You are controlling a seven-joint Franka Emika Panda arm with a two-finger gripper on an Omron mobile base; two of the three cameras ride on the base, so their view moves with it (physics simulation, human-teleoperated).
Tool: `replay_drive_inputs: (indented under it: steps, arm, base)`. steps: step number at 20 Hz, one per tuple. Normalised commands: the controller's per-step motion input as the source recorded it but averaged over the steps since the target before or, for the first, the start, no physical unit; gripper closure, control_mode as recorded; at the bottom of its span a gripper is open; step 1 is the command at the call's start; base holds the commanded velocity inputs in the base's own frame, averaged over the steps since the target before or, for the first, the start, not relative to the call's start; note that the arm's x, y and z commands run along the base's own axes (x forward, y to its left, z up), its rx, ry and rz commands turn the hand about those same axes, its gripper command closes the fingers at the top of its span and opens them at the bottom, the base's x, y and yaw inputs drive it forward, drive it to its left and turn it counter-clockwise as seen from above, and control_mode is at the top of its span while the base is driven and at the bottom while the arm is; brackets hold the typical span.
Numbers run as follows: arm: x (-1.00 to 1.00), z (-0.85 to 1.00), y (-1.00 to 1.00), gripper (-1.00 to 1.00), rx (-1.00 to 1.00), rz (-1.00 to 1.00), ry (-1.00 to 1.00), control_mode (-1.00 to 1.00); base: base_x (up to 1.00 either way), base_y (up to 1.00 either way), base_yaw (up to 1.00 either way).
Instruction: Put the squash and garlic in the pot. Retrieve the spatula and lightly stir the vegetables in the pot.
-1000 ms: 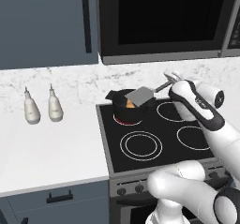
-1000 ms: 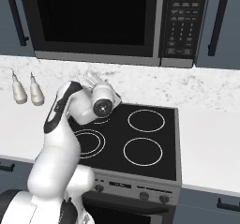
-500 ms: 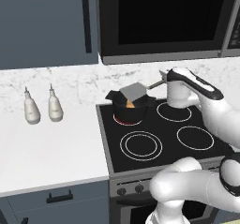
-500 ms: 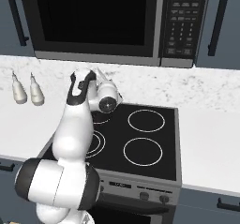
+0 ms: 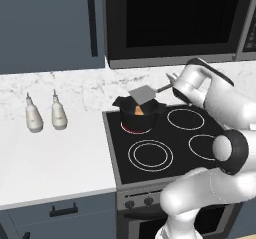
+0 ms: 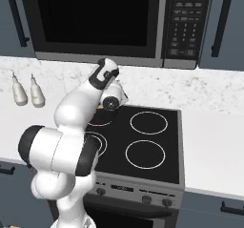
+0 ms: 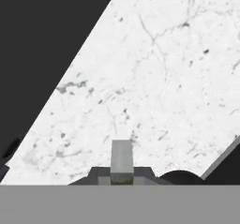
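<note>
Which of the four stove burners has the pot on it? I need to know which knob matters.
The back-left burner, glowing red under the black pot. The other three rings lie bare.

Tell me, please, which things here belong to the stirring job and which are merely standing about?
Belonging to the job:
- pot on the rear-left burner
- squash inside the pot
- spatula, its blade over the pot, handle held in the end effector

Standing about:
- two white bottles on the counter
- microwave
</note>
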Motion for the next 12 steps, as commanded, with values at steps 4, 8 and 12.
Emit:
replay_drive_inputs:
  steps: [4,8,12]
  arm:
    - [0.30,-0.57,0.03,1.00,-0.13,-0.15,-0.04,-1.00]
    - [0.24,-0.51,0.25,1.00,-0.14,-0.14,-0.01,-1.00]
    - [0.16,-0.39,0.35,1.00,-0.14,-0.13,0.00,-1.00]
  base:
    - [0.00,0.00,0.00]
    - [0.00,0.00,0.00]
    - [0.00,0.00,0.00]
